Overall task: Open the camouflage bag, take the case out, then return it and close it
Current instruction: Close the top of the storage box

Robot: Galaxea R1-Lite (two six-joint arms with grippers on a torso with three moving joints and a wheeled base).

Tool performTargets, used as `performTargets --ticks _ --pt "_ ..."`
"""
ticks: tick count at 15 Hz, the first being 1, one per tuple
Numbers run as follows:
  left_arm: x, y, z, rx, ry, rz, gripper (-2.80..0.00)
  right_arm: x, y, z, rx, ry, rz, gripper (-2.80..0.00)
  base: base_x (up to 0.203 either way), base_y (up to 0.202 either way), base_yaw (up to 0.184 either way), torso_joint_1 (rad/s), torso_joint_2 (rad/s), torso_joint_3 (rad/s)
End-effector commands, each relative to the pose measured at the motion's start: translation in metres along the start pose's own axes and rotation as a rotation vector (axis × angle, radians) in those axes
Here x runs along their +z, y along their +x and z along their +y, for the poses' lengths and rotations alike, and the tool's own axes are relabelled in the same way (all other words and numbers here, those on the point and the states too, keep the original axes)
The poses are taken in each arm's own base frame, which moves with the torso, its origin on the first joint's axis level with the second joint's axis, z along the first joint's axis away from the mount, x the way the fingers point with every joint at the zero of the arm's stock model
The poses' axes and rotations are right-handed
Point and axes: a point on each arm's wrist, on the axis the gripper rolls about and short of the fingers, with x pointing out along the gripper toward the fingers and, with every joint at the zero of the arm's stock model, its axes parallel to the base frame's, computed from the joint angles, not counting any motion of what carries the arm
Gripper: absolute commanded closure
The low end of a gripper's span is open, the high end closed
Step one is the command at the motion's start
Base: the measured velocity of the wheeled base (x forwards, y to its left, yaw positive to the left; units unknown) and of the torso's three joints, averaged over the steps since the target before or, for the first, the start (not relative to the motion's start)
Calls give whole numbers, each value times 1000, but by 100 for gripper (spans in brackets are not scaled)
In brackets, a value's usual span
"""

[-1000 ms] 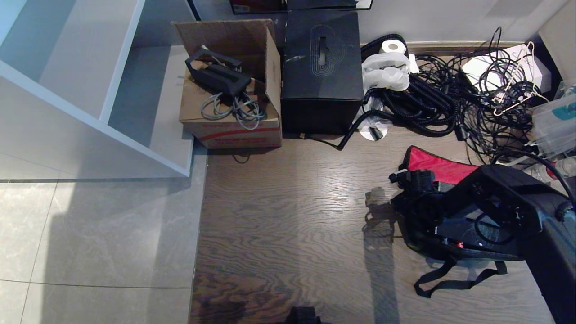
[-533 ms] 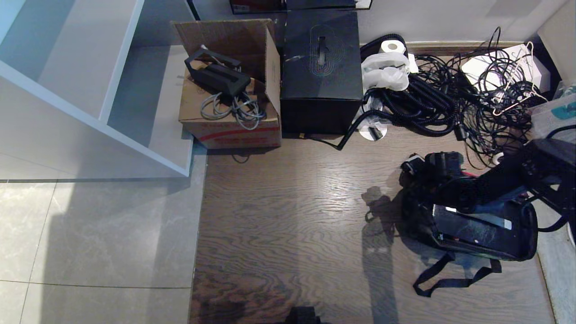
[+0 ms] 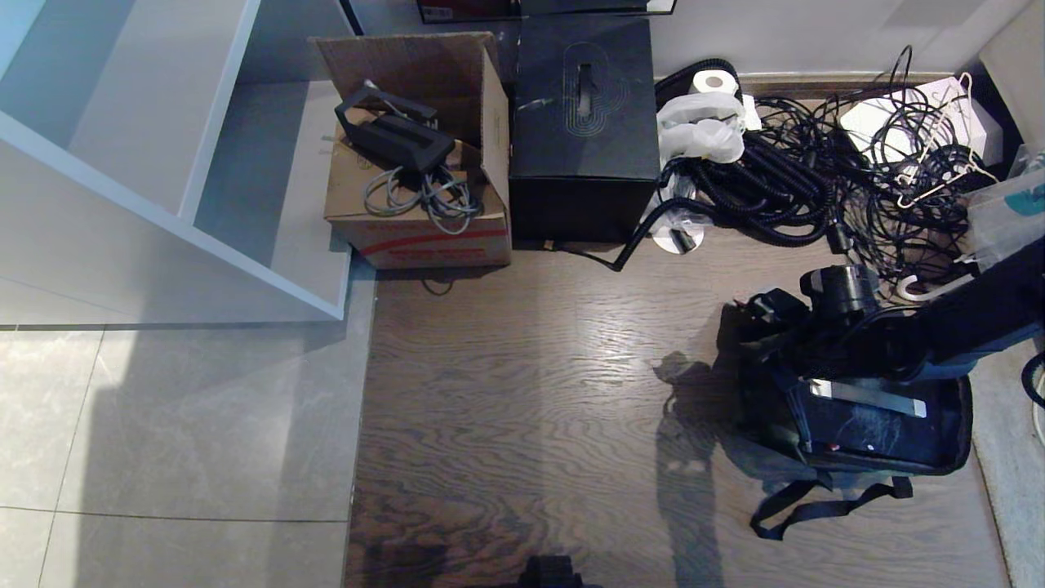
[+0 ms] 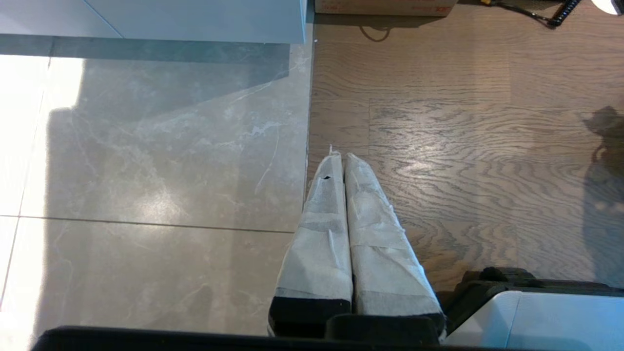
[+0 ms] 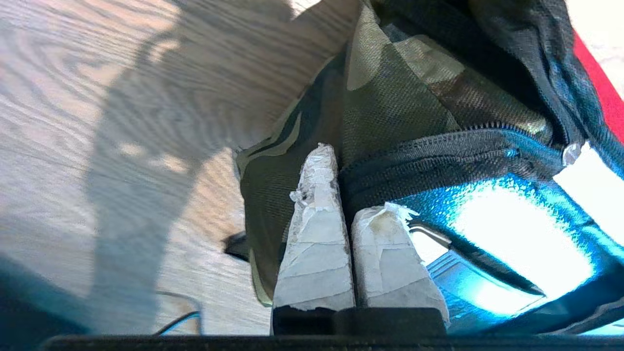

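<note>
The camouflage bag [image 3: 947,445] stands on the wood floor at the right, its top unzipped. Inside it lies the case [image 3: 857,425], speckled black, with a silver-ended handle [image 3: 867,395]. My right gripper [image 3: 763,314] is at the bag's far left corner. In the right wrist view this gripper [image 5: 348,180] is shut on the zip edge of the camouflage lid [image 5: 390,97]. The glittery case [image 5: 512,229] lies just beside it, and a strip of red lining [image 5: 602,92] shows past the lid. My left gripper [image 4: 341,156] hangs shut and empty over the floor.
A plain black cube box [image 3: 584,122] and an open cardboard box [image 3: 416,204] stand at the back. A tangle of black cables [image 3: 816,180] lies behind the bag. The bag's strap [image 3: 816,506] trails on the floor in front. A white shelf unit [image 3: 163,163] fills the left.
My right arm has risen, uncovering the case. The gripper has taken the lid edge, and the red lining no longer shows in the head view.
</note>
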Motion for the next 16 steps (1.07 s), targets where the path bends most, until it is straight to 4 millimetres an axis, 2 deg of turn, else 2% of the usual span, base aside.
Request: performTargets --ticks 1,3,4,6,9,10,15,16 --pt "0 0 0 0 0 0 0 5 -6 10 52 57 -27 0 0 0 0 0 0 0" --pt "0 0 0 0 0 0 0 2 4 26 104 121 -8 0 0 0 0 0 0 0" --pt "0 0 0 0 0 0 0 -1 9 30 117 129 7 -280 0 0 0 0 0 0" --pt "0 0 0 0 0 0 0 -1 14 38 133 154 15 -280 0 0 0 0 0 0" --pt "0 0 0 0 0 0 0 3 7 35 195 157 -25 -280 0 0 0 0 0 0" --pt "0 0 0 0 0 0 0 8 0 28 209 157 -63 -280 0 0 0 0 0 0" --pt "0 0 0 0 0 0 0 5 -33 -44 97 166 -153 -280 0 0 0 0 0 0" --pt "0 0 0 0 0 0 0 -5 -36 -56 99 165 -152 0 0 0 0 0 0 0"
